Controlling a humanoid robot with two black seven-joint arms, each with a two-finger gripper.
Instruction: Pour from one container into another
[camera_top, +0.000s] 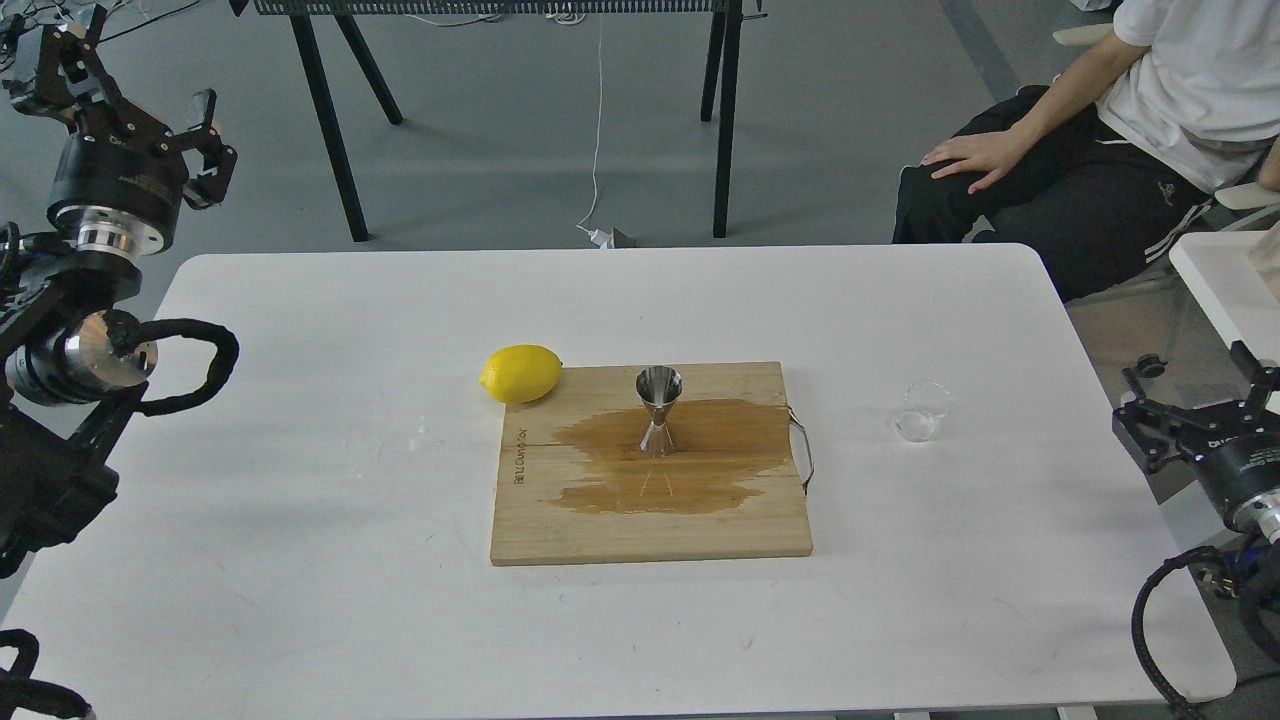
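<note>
The small clear glass cup stands on the white table, to the right of the wooden board. Upright at the middle of the board is the steel hourglass jigger, inside a dark wet stain. My left gripper is raised at the far left, beyond the table's back corner, fingers spread open and empty. At the right edge of the table my right gripper is open and empty, well to the right of the cup.
A wooden cutting board with a metal handle on its right side lies mid-table. A yellow lemon rests at its back-left corner. A seated person is at the back right. Black table legs stand behind.
</note>
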